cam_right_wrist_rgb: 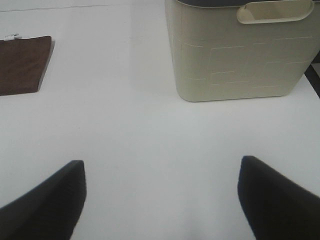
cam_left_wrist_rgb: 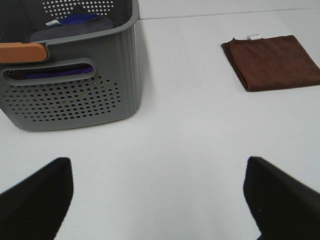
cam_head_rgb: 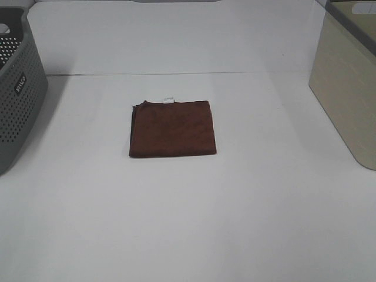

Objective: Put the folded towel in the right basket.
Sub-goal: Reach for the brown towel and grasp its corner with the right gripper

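Folded towel (cam_head_rgb: 173, 128) lies flat mid-table (cam_head_rgb: 188, 235), between the two baskets and touching neither. It's brown, soft and matte, probably microfibre, near-square, slightly wider across the table, with a white tag (cam_head_rgb: 169, 100) on the far edge. Right basket (cam_head_rgb: 346, 88) is beige rigid plastic with smooth walls and a slot handle. Left basket (cam_head_rgb: 17, 94) is grey perforated plastic with cloths inside. Left gripper (cam_left_wrist_rgb: 160, 197) has its jaws spread wide, holding nothing. Right gripper (cam_right_wrist_rgb: 161, 196) is the same. The towel sits ahead of each gripper, off toward the table's middle. Neither arm shows in the high view, so which is nearer is unclear. The right arm looks the natural pick, being on the basket's side.
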Available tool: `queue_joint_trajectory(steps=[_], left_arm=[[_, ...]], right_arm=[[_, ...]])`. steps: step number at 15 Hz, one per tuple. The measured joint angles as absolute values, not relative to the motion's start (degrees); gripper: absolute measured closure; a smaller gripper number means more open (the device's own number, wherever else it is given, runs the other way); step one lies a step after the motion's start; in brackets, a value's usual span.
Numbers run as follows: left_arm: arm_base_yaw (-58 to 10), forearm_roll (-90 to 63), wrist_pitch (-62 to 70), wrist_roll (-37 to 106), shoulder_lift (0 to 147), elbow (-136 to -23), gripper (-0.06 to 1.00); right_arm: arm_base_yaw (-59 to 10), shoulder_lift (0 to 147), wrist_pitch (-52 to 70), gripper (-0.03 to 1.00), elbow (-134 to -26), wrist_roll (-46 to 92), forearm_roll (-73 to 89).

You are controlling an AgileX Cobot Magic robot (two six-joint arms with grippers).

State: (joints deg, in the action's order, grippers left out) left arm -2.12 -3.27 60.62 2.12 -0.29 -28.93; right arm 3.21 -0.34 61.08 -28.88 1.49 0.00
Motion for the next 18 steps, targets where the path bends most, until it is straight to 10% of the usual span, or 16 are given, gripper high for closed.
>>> queue_joint_trajectory(steps=[10,18], left_arm=[[-2.1,-3.3,60.6,2.1,-0.3,-28.9,0.07],[-2.1,-3.3,60.6,2.1,-0.3,-28.9,0.07]], right_arm=[[3.2,4.8,60.6,0.2,-29.1,1.5,0.0],[3.2,32.9,35.1,0.21,-30.0,2.9,6.0]])
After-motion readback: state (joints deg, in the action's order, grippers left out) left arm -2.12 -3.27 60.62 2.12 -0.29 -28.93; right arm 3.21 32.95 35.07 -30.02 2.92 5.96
